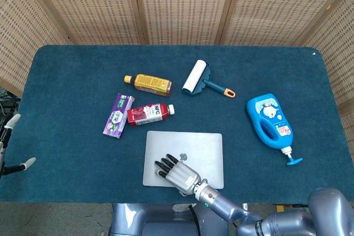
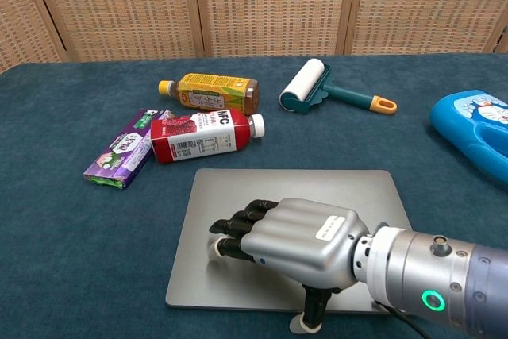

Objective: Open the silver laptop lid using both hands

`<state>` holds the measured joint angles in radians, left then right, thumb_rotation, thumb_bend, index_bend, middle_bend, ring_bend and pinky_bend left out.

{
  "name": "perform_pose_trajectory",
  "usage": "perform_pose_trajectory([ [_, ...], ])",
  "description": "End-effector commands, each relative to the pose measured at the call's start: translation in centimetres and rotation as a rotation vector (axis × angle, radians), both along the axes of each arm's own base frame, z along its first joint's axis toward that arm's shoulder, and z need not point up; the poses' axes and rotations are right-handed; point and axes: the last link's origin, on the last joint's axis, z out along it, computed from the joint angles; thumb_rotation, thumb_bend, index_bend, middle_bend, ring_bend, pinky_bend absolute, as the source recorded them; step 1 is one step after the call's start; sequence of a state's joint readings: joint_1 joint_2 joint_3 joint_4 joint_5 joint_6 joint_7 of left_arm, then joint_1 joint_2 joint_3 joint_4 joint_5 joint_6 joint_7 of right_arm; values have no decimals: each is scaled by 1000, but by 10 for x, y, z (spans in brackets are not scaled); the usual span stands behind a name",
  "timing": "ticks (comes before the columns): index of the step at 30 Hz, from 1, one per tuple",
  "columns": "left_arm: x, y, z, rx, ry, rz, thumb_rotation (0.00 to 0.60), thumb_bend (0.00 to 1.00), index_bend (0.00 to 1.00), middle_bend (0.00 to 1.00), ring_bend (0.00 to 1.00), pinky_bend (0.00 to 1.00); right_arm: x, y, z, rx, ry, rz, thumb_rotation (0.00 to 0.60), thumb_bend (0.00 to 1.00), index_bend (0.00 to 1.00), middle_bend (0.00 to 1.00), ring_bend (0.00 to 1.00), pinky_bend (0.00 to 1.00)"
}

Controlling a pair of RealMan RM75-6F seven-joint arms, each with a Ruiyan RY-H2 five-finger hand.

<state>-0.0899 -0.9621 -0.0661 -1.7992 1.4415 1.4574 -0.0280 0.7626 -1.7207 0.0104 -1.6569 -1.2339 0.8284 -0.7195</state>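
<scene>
The silver laptop (image 1: 193, 146) lies closed and flat near the table's front edge, also seen in the chest view (image 2: 317, 188). My right hand (image 1: 178, 174) rests palm down on the near left part of the lid (image 2: 294, 242). Its dark fingers (image 2: 238, 232) curl onto the lid, and its thumb tip (image 2: 302, 324) reaches down at the laptop's front edge. It holds nothing. My left hand (image 1: 12, 121) shows only as spread white-tipped fingers at the far left edge of the head view, off the table and far from the laptop.
Behind the laptop lie a red juice bottle (image 1: 150, 113), a purple packet (image 1: 117, 115), an amber bottle (image 1: 149, 84) and a lint roller (image 1: 196, 77). A blue pump bottle (image 1: 271, 121) lies to the right. Wicker screens stand behind the table.
</scene>
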Motion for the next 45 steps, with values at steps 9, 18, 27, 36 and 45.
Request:
perform_pose_trajectory([
  [9,0,0,0,-1,-1,-1,600,0,0,0,0,0,1,0,-4,-22,-7,9,600,418,166,34,0,0],
  [18,0,1,-1,-4,-2,-1,600,0,0,0,0,0,0,-1,-4,-38,-3,20,600,486,173,40,0,0],
  [27,0,1,-1,-7,-2,-1,600,0,0,0,0,0,3,-4,5,-139,-12,138,600,562,175,59,0,0],
  [36,0,1,-1,-9,1,0,600,0,0,0,0,0,2,-22,25,-343,-76,224,600,575,157,70,0,0],
  [45,1,1,-2,-9,2,1,600,0,0,0,0,0,-10,-52,50,-538,-94,146,600,571,148,97,1,0],
])
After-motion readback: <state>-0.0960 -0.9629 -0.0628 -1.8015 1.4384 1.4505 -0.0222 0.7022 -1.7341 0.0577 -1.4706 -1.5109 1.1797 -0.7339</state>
